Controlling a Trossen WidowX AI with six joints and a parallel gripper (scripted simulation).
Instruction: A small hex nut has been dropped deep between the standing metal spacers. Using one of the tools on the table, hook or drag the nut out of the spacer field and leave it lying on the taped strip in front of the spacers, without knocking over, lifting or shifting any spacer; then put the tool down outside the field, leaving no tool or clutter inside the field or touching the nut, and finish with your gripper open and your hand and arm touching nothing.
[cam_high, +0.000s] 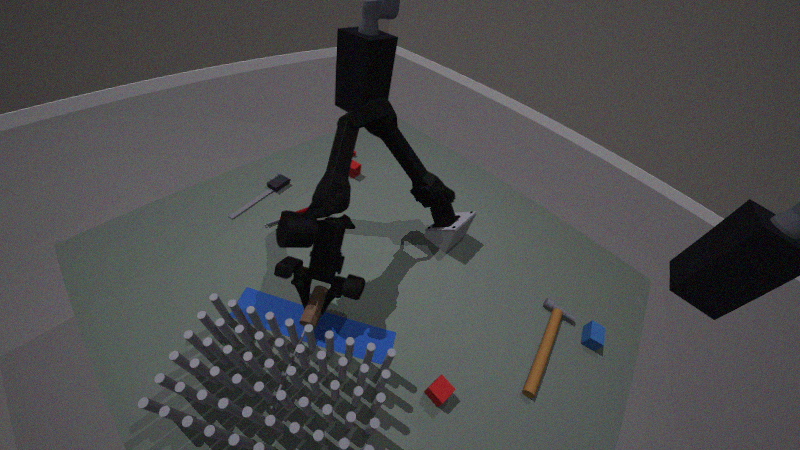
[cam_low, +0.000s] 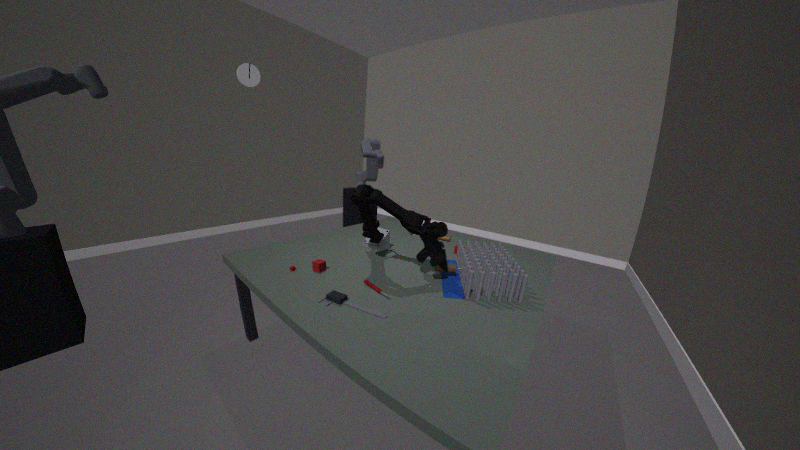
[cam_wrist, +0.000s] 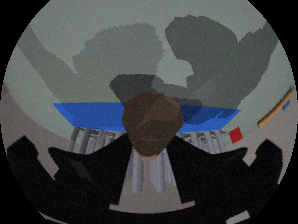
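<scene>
My gripper (cam_high: 316, 305) (cam_low: 444, 270) (cam_wrist: 149, 133) is shut on the brown wooden handle (cam_high: 313, 308) (cam_low: 450, 268) (cam_wrist: 152, 120) of a tool, low over the blue taped strip (cam_high: 252, 299) (cam_low: 453, 288) (cam_wrist: 90, 115). In the top view a thin grey shaft runs from the handle in among the standing metal spacers (cam_high: 270, 324) (cam_low: 492, 274) (cam_wrist: 137, 172). The shaft's far end is hidden among them. The visible spacers stand upright in rows just beyond the strip. I cannot make out the hex nut in any view.
A hammer (cam_high: 542, 355) lies beside a blue cube (cam_high: 593, 335). A red cube (cam_high: 439, 390) (cam_wrist: 236, 135) sits near the spacers' corner. A black-headed tool (cam_high: 278, 182) (cam_low: 336, 297), a red-handled tool (cam_low: 373, 287), another red cube (cam_high: 354, 169) (cam_low: 318, 265) and a small red ball (cam_low: 292, 268) lie farther back.
</scene>
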